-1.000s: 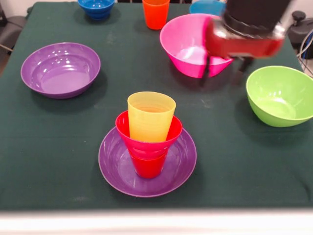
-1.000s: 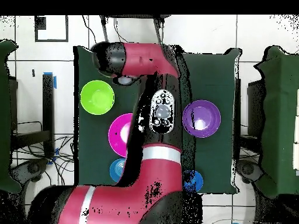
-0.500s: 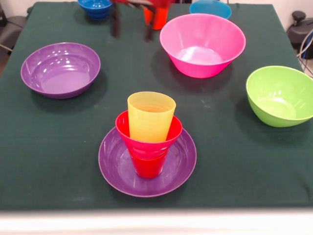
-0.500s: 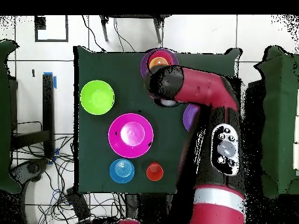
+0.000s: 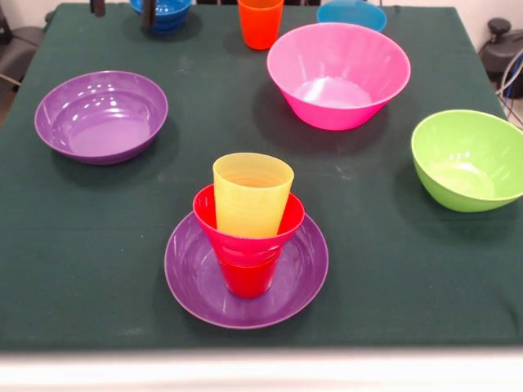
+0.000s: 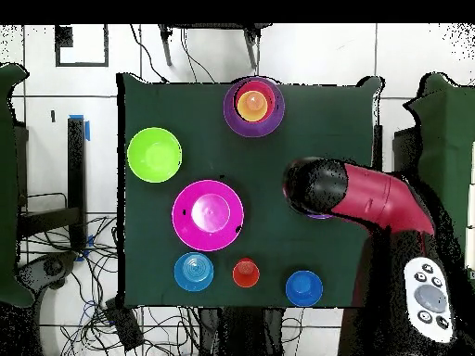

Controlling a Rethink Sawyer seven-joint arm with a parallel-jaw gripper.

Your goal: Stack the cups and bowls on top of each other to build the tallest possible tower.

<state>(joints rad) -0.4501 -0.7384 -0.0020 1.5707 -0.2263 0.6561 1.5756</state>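
While the gripper (image 5: 122,10) showed only two dark tips at the top edge, set apart and carrying nothing, it hung above the second purple bowl. At the table's near side stood the tower (image 5: 248,237): a wide shallow purple plastic bowl (image 5: 189,273) as a broad base, a red tapered tumbler (image 5: 248,278) on it, a small crimson bowl (image 5: 245,233) seated in that, and a yellow tumbler (image 5: 252,196) nested on top. Loose pieces waited well apart: the second purple bowl (image 5: 100,115), big pink bowl (image 5: 338,73), lime green bowl (image 5: 470,159), orange tumbler (image 5: 261,22) and light blue bowl (image 5: 347,12). Spacing probably kept grasps clear.
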